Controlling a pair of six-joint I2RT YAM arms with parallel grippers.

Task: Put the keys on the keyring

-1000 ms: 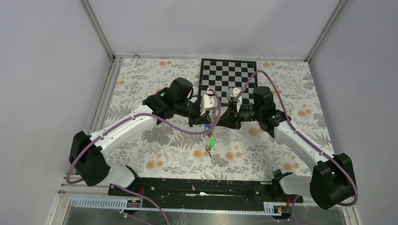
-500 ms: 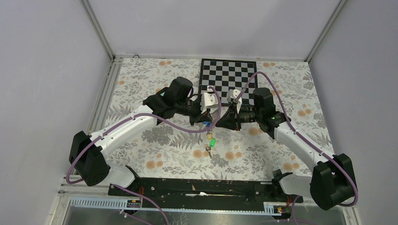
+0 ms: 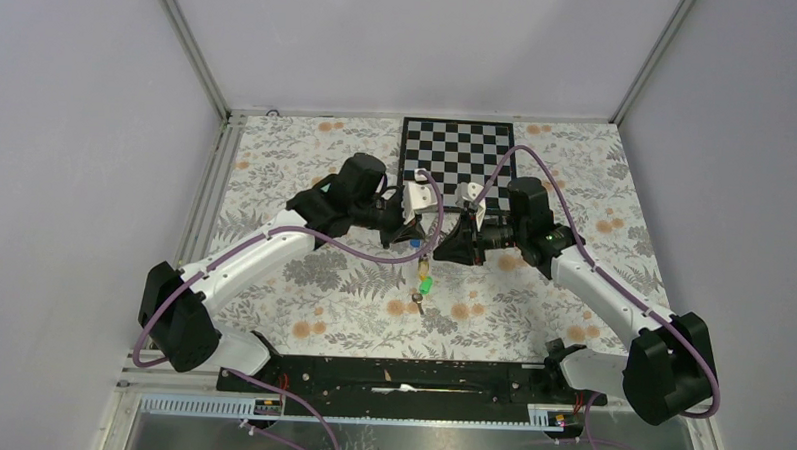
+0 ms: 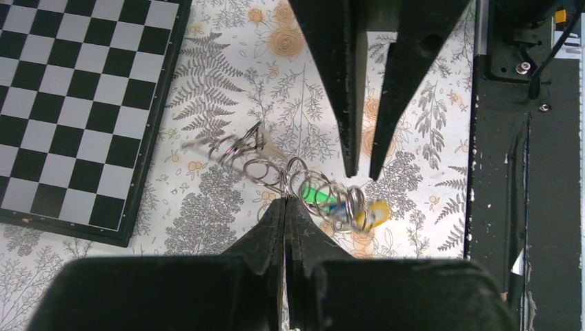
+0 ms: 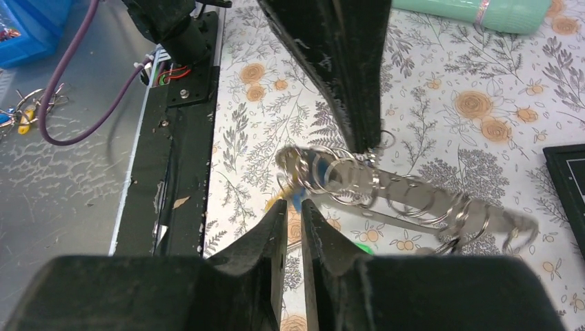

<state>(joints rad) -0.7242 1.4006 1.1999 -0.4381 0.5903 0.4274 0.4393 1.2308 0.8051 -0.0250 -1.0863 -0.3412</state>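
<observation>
At mid-table, just short of the chessboard [image 3: 455, 147] at the far edge: left gripper [image 3: 415, 246] and right gripper [image 3: 441, 253], tips nearly meeting, raised above the table [image 3: 296, 181].

Left fingers [image 4: 272, 221] pressed together, clamped on one wire loop of the keyring [image 4: 256, 164]. Keyring made up of a string of silvery coils, blurred, held in the air and trailing toward the chessboard side in the left wrist view.

Keys [image 4: 336, 205] bunched at the coils' other end, just beside the left fingertips: blue head, yellow-gold [image 4: 377, 212]. In the top view, hanging below both grippers, clear of the table; the green-headed one lies on it.

Right fingers [image 4: 338, 69] slightly apart, nothing gripped, tips just beside the bunch; contact with it not discernible.
</observation>
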